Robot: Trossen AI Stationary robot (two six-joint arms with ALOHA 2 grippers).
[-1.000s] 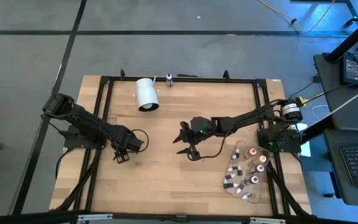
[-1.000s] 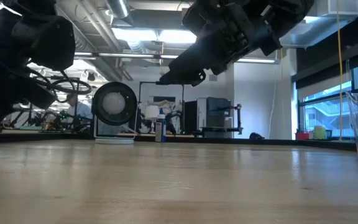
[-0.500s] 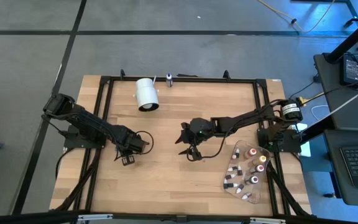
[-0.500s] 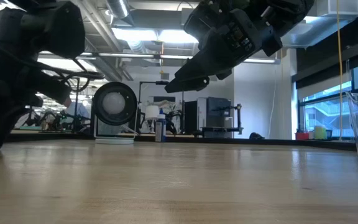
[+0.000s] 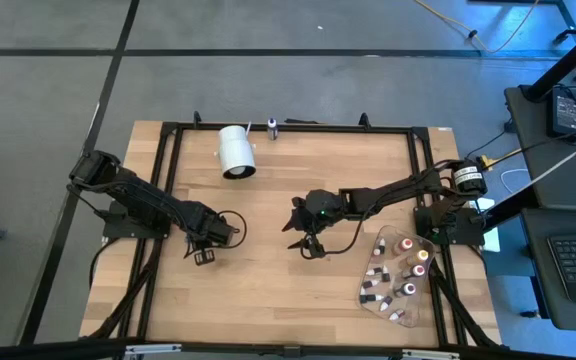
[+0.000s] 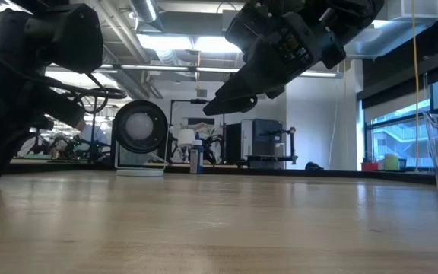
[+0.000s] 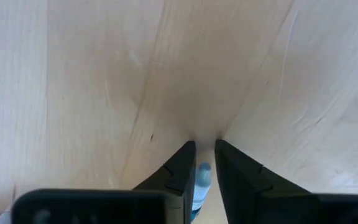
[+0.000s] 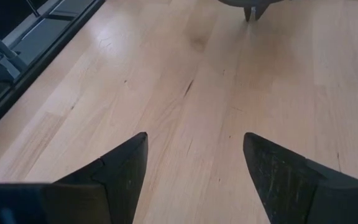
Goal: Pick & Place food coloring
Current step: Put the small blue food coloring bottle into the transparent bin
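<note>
Left tool (image 7: 204, 163) now clamped, perhaps on bottle (image 7: 202, 183).

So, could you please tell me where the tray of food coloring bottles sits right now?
In the high view the clear tray of food coloring bottles sits at the table's right edge toward the near corner, just beyond the right pincer.

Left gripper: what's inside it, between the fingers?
The left gripper is shut on a small bluish-white thing, tips down on the table. Its fingers cover most of it.

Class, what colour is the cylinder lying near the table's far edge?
White, with a dark open end; the cylinder shows best in the high view.
</note>
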